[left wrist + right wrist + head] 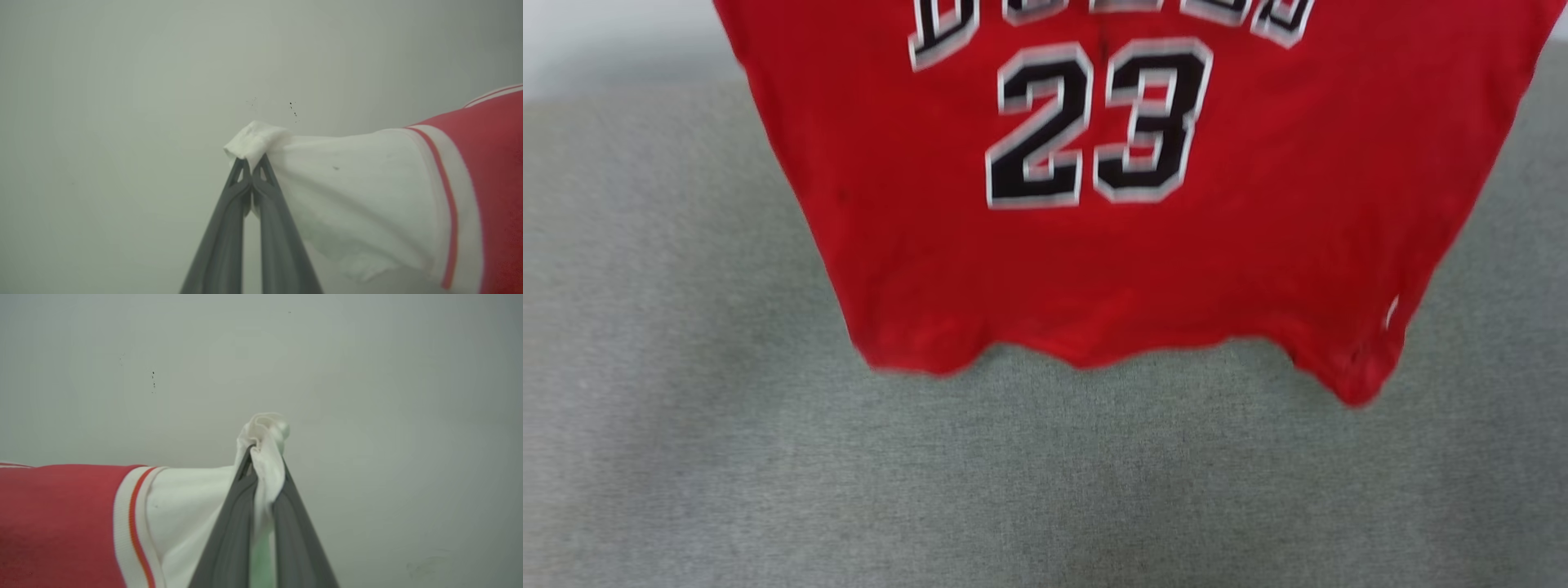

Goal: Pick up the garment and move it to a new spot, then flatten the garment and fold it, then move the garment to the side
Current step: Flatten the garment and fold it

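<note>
Garment (1143, 269) hung spread above the grey worktop (1045, 474), its number 23 facing the head camera and its hem lowest, nearest the worktop. Left tool (252, 161) was clamped on the tip of one white sleeve (347, 183); right tool (263, 457) pinched the other sleeve (188, 498).

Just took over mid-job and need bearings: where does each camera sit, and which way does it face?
Head view: on the head, facing forward and down at the hanging garment over a grey surface.
Left wrist: on that wrist, looking along the left fingers, jaws shut on a white sleeve.
Right wrist: likewise, right fingers, jaws shut on the other sleeve.
Wrist views share the pale wall.
</note>
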You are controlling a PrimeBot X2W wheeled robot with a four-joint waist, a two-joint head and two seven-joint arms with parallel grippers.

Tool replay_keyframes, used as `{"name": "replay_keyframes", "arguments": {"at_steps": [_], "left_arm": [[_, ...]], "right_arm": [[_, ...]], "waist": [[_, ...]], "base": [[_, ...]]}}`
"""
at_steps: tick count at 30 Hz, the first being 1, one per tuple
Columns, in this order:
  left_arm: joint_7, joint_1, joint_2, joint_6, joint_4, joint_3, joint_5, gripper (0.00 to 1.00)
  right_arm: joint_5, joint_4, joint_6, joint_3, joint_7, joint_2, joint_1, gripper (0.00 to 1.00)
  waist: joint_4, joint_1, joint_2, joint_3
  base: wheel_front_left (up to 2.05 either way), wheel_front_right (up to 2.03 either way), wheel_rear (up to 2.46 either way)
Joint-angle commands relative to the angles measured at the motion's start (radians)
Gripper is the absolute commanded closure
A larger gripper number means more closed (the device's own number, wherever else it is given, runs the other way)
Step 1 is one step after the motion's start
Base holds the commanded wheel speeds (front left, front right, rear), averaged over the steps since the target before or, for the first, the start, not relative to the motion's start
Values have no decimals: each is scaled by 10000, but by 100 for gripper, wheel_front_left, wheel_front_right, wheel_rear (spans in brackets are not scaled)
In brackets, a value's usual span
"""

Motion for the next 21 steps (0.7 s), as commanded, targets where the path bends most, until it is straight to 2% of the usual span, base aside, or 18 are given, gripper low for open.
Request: {"name": "replay_keyframes", "arguments": {"at_steps": [1,6,10,16,21], "left_arm": [[63,-477,-148,-198,325,-126,106,100],[210,-3044,-825,-1162,2128,-700,665,100],[174,-5182,-1518,-1748,3744,-1106,1236,100],[-349,-7659,-2536,-2142,6097,-1441,1840,100],[-983,-8694,-3235,-2377,7554,-1707,2057,100]], "right_arm": [[-110,266,-7,31,-131,12,-430,100],[-536,1788,-7,82,-644,26,-2180,100],[-1049,3028,-7,12,-1045,112,-3588,100],[-1652,4874,-8,-115,-1879,394,-5410,100],[-2016,6167,-7,8,-2506,781,-6186,100]], "waist": [[-146,-1,0,1070],[-207,-1,0,2109],[-218,-1,0,2819],[-149,-1,0,3622],[18,-1,0,4177]], "base": [[0,0,0],[0,0,0],[0,0,0],[0,0,0],[0,0,0]]}}
